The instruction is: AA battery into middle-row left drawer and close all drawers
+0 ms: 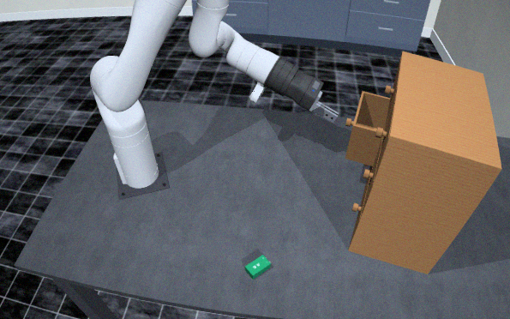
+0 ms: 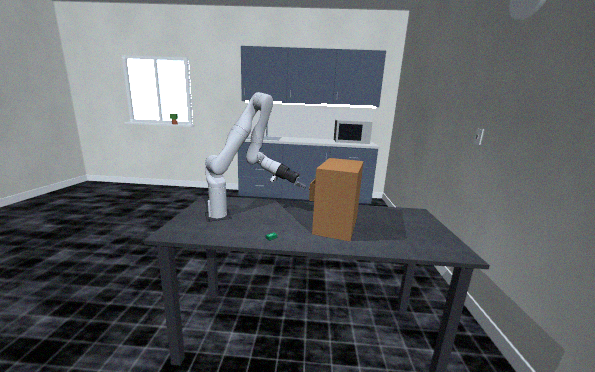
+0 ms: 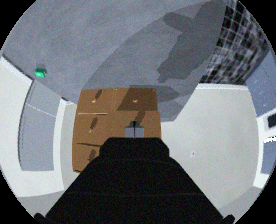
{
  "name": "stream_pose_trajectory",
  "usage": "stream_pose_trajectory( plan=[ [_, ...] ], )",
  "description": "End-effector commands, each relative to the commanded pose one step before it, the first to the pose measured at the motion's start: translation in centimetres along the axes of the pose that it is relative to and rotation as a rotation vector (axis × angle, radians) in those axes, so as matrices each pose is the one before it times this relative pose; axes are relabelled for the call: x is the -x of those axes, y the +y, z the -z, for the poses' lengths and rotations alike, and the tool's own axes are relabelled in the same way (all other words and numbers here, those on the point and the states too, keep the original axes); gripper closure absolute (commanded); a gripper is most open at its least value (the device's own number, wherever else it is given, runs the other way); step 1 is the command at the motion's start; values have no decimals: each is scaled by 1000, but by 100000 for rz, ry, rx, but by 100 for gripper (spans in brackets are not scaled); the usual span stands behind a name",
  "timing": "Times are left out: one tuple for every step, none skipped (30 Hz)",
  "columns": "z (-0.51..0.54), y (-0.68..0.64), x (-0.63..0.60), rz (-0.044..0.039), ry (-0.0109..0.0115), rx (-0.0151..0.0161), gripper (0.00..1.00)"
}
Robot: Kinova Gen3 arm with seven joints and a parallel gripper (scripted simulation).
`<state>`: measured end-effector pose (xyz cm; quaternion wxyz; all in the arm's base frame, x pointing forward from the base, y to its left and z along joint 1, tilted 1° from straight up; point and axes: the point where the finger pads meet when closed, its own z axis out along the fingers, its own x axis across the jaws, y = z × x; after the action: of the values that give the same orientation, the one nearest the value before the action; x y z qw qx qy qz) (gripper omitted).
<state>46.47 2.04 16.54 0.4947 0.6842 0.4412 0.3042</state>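
Observation:
The wooden chest (image 1: 426, 159) stands upright on the right part of the table, its front facing the arm. One drawer (image 1: 368, 126) on the far side of the front is pulled out; the part of its inside that I can see shows nothing. The other drawers sit flush with the front. My gripper (image 1: 329, 113) is shut on nothing and hovers a short way in front of the open drawer's knob (image 1: 349, 122). It also shows in the exterior view (image 2: 301, 184). The wrist view shows the chest front (image 3: 116, 129) past the shut fingertips (image 3: 137, 129). I see no AA battery in any view.
A small green block (image 1: 258, 266) lies near the table's front edge, also in the wrist view (image 3: 40, 71). The arm's base (image 1: 136, 171) stands at the table's left. Kitchen cabinets stand behind the table.

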Motion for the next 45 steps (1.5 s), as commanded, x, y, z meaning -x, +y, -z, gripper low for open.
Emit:
stream_pose_trajectory(
  plan=[
    [-537, 309, -144, -37, 332, 128, 100],
    [-132, 51, -33, 7, 103, 11, 100],
    [-134, 40, 119, -24, -357, -25, 100],
    [-139, 45, 60, -15, -182, -14, 100],
    [-143, 56, -52, 10, 158, 15, 100],
    [-146, 60, -64, 17, 198, 22, 100],
    [-149, 55, -4, 2, 14, 5, 100],
    [-152, 52, 29, -9, -89, -7, 100],
    [-155, 56, 10, -1, -26, 1, 100],
    [-158, 60, -18, 5, 56, 9, 100],
    [-161, 60, -17, 4, 52, 7, 100],
    [-163, 60, 1, 2, 1, 5, 100],
    [-165, 59, 8, -2, -21, 1, 100],
    [0, 0, 0, 0, 0, 0, 100],
    [0, 0, 0, 0, 0, 0, 100],
    [-164, 25, 290, -92, -883, -105, 100],
    [-169, 79, -141, 45, 429, 56, 100],
    [-173, 97, -274, 89, 831, 107, 100],
    [-173, 63, 2, 1, -2, 4, 100],
    [-172, 50, 110, -34, -327, -37, 100],
    [-175, 52, 80, -31, -244, -33, 100],
    [-176, 69, -30, 13, 95, 17, 100],
    [-177, 73, -56, 23, 174, 29, 100],
    [-177, 65, -4, 1, 13, 4, 100],
    [-175, 60, 36, -11, -102, -10, 100],
    [-177, 60, 21, -10, -64, -8, 100],
    [-176, 65, -4, 3, 16, 6, 100],
    [-175, 66, -7, 6, 25, 9, 100],
    [-175, 62, 6, -4, -19, -2, 100],
    [-172, 61, 15, -5, -42, -3, 100],
    [0, 0, 0, 0, 0, 0, 100],
    [0, 0, 0, 0, 0, 0, 100],
    [-167, 16, 261, -125, -797, -136, 100],
    [-170, 80, -112, 51, 338, 59, 100],
    [-168, 105, -243, 124, 746, 138, 100],
    [-165, 60, -3, 2, 10, 4, 100],
    [-159, 32, 144, -74, -439, -79, 100],
    [-156, 44, 73, -36, -218, -37, 100],
    [-156, 63, -41, 20, 123, 24, 100],
    [-152, 64, -46, 25, 141, 29, 100],
    [-146, 51, 15, -6, -42, -4, 100],
    [-143, 43, 41, -26, -128, -25, 100],
    [-138, 46, 20, -13, -62, -12, 100],
    [-132, 49, -3, 3, 11, 5, 100],
    [-128, 47, 0, 0, 2, 2, 100]
  ],
)
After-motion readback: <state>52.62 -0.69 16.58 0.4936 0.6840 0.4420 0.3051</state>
